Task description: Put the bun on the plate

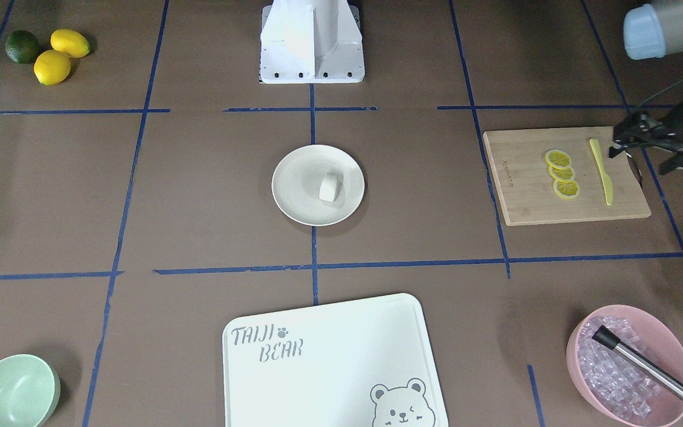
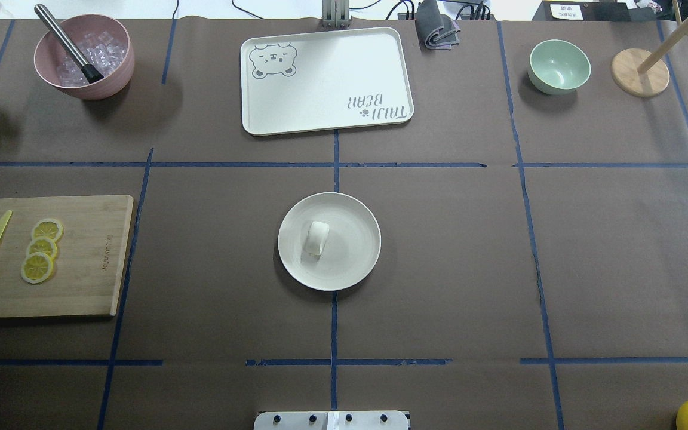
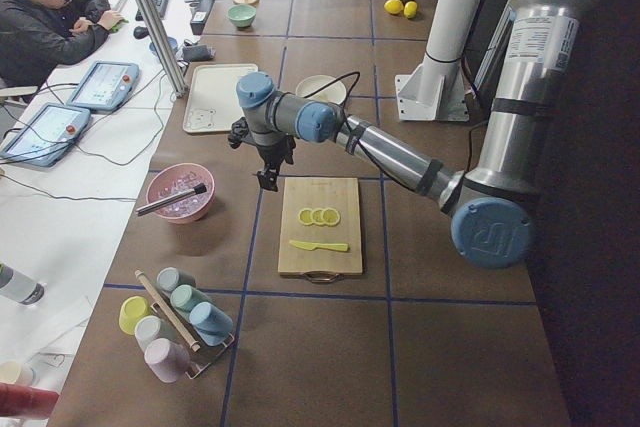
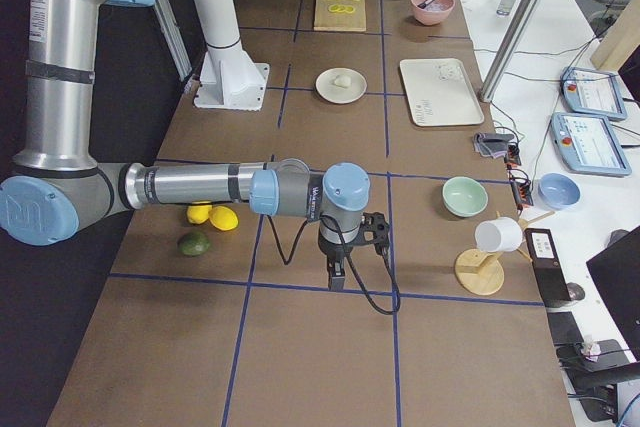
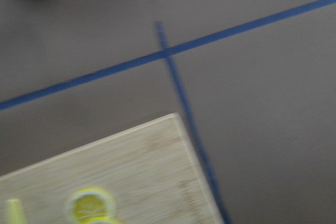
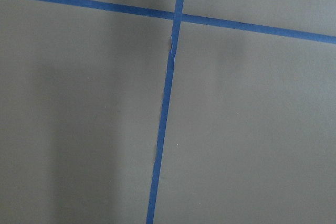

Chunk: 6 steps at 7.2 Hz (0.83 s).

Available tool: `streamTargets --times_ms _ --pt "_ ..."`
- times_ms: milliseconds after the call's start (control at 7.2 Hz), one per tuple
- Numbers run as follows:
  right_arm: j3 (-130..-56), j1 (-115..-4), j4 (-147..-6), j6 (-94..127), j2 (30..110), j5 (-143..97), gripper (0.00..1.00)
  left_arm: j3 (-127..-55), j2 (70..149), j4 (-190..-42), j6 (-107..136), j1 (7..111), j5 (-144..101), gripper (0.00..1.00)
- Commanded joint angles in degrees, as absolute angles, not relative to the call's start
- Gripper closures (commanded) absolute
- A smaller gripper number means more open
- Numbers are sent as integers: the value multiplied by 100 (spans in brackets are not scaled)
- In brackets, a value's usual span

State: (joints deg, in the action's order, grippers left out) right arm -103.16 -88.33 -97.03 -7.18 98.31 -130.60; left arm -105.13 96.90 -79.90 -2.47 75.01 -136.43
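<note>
A: Front-facing view, item one?
B: The bun (image 1: 329,188), white, lying on the plate (image 1: 294,172), just off the plate's middle toward 4 o'clock. Nothing is touching it.
A: The arms in that view?
B: The left gripper (image 1: 617,145) hangs at 3 o'clock from the plate, well apart, over the outer edge of the wooden board (image 1: 519,196) with its lemon slices (image 1: 562,173) and yellow knife (image 1: 601,172). I cannot tell whether its fingers are apart or together.
A: Overhead view?
B: Same entry. The bun is inside the rim, a little toward 9 o'clock of centre. No arm is over the plate.
A: Left side view?
B: The near arm reaches out beyond the board. The plate is partly hidden behind it and the bun is not made out.
A: Right side view?
B: The right gripper (image 4: 337,275) points down over bare surface (image 4: 300,347), well apart from the plate. Its fingers are apart here.
A: Wrist views?
B: The left one shows a blurred board corner and a lemon slice. The right one shows only blue tape lines. Neither shows any fingers.
A: Status?
B: Judged complete: the bun rests on the plate and is free of both arms. Nothing appears left to do beyond parking the arms.
</note>
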Motion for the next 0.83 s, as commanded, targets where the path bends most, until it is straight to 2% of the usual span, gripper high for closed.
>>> streamTargets --times_ms 0,278,556,694 --pt "-10310 -8833 -9703 -721 9844 -13061 0 -9558 9423 -8033 -1362 8661 -13685 0" --pt "-10318 -8833 -9703 -738 9887 -13061 0 -8435 9134 -8286 -1398 9514 -13676 0" --pt "-10310 -8833 -9703 -747 9896 -13061 0 -8288 8826 -9356 -1406 9738 -13746 0" --pt "-10310 -8833 -9703 -738 9896 -13061 0 -8262 8885 -9439 -1137 9730 -13703 0"
